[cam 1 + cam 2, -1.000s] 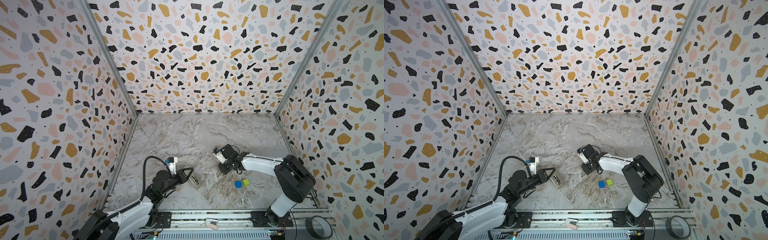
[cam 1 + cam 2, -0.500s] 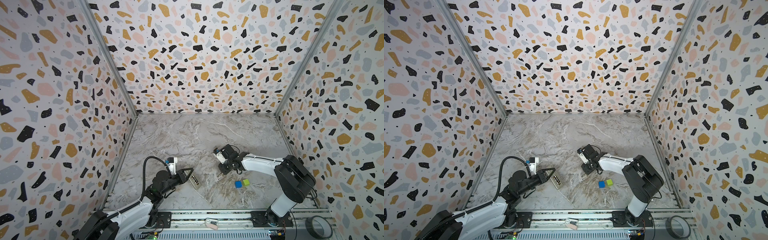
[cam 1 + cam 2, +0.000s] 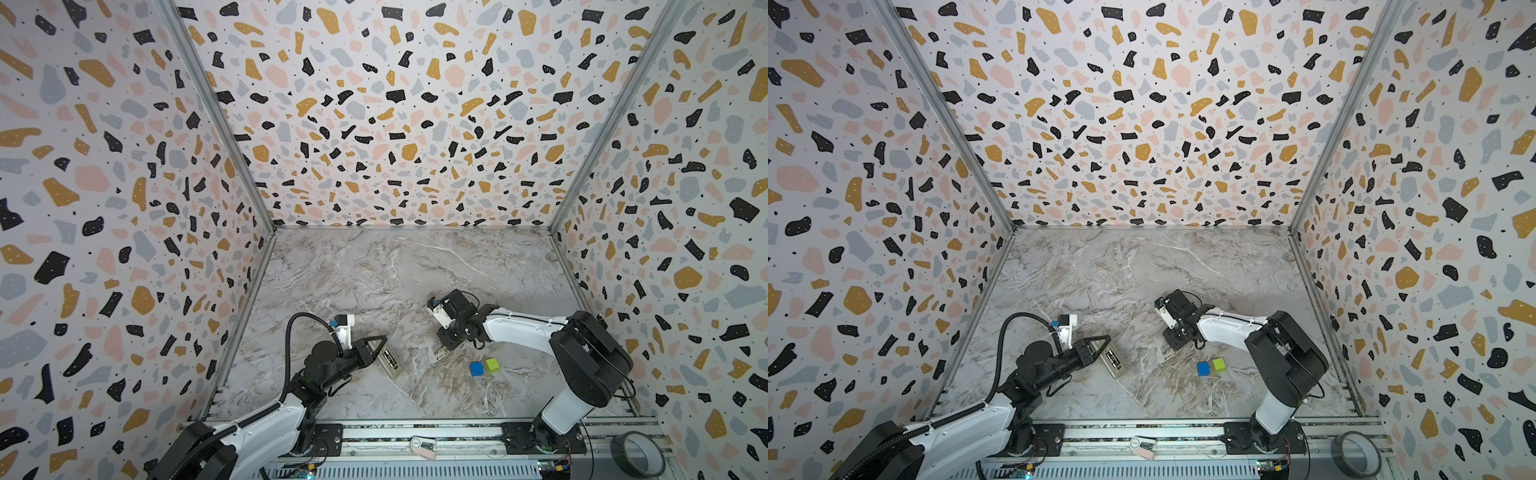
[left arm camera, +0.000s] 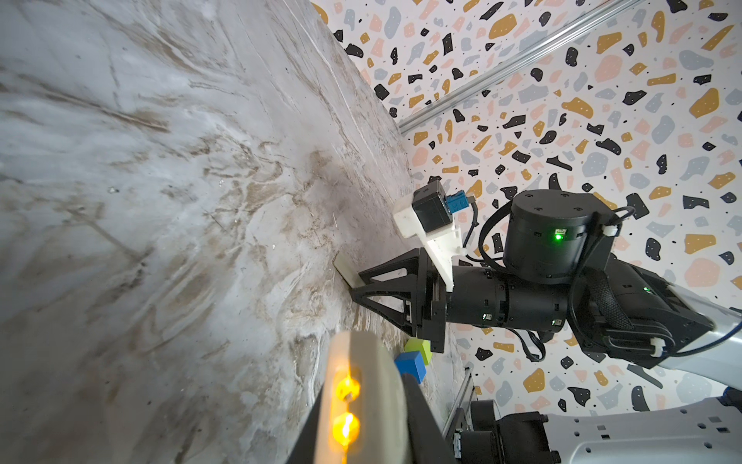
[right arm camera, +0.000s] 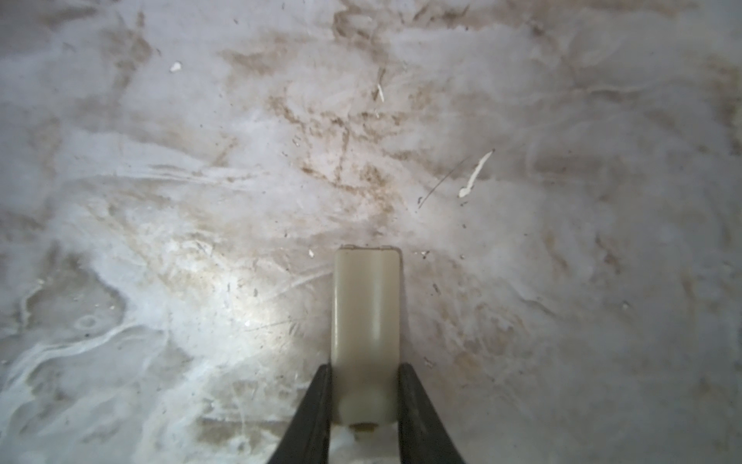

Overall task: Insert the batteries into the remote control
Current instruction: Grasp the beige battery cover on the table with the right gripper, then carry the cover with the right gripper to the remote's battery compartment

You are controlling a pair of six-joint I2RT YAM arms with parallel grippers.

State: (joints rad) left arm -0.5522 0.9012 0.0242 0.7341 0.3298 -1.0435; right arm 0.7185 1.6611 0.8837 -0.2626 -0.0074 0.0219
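**A:** Well, nearest us the left fingers [image 3: 371, 345] pinch the remote control [image 3: 390, 362] by one end, recess side up. I can't tell if it rests on the table [image 3: 374, 270]. Two copper-gold glints at its end look like the batteries [image 4: 346, 389], apparently seated.

**B:** So the lid is the step?

**A:** I think so. To the right of the remote sit a blue cube [image 3: 476, 368] and a green cube [image 3: 491, 364], well apart from it. Farther back than the remote, the right fingers [image 5: 317, 405] pinch the cream battery cover [image 5: 367, 305] by its long edges, low at the table.

**B:** What makes it go well?

**A:** Lift it level and keep the grip square so it can't swivel. Line it up over the remote's recess before sliding, and pass clear of the cubes.
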